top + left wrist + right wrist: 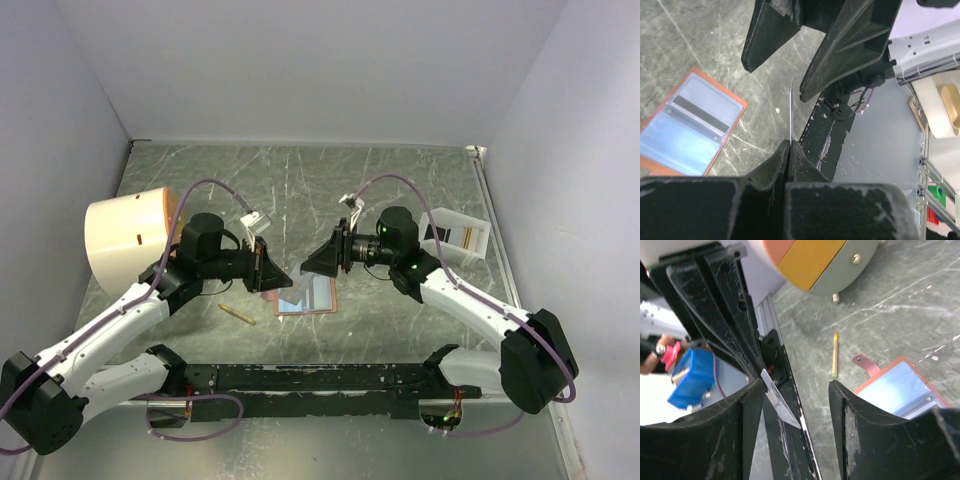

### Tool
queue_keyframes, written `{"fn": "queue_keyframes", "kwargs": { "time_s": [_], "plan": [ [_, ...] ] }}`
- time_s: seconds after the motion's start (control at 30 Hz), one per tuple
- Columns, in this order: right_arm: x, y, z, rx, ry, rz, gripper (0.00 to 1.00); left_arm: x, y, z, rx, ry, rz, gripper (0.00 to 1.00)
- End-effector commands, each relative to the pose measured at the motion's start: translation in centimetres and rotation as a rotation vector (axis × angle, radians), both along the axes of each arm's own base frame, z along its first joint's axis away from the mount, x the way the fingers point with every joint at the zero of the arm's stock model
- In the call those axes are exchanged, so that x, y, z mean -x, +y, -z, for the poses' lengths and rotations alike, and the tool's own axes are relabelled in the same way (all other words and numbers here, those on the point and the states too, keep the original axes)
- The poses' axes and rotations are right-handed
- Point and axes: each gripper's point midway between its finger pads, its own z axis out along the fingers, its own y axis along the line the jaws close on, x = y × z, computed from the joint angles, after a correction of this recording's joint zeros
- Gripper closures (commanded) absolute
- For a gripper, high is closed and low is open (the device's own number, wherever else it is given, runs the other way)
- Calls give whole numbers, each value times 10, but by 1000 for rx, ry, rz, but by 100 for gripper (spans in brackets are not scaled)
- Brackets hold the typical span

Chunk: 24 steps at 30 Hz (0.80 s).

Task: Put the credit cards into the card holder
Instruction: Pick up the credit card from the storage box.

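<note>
Your table (400, 180) is grey-green with pale scratches. The big cream cylinder (125, 240) lies on its side at the far left, close beside your left arm. A white tray (455, 235) sits on the right, behind your right arm.

The card holder (308, 295) lies open and flat on the table, just under the spot where your two grippers meet. Its long side runs left to right, a little tilted, and its small tab sticks out toward the left. Blue cards (685, 130) show inside it, one with a dark stripe.

Your left gripper (790, 144) is clenched tight on one credit card (781, 404). The card is up in the air, standing on its thin edge, and it points away from those fingers toward your right gripper (795, 385). It shows mostly edge-on, so its long way is hard to tell. Your right gripper's fingers stand apart, with the card's free end in the gap.

A small yellow stick (237, 313) lies on the table, just left of the card holder.
</note>
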Motion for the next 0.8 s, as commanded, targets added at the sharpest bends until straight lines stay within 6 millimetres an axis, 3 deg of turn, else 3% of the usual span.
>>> {"fn": "queue_keyframes", "kwargs": {
  "time_s": [0.0,0.13,0.37,0.73,0.77],
  "plan": [
    [-27,2,-18,-104,86,191,45,-19,4,-14,23,-18,-133,93],
    [-21,2,-3,-151,169,192,44,-24,7,-21,46,-24,-194,93],
    [-10,3,-9,-276,216,151,42,-31,9,-35,128,-13,-281,93],
    [2,5,-21,-386,218,68,88,-35,8,-38,186,30,-324,93],
    [2,5,-22,-392,216,63,96,-35,7,-36,185,36,-323,93]
  ]
}}
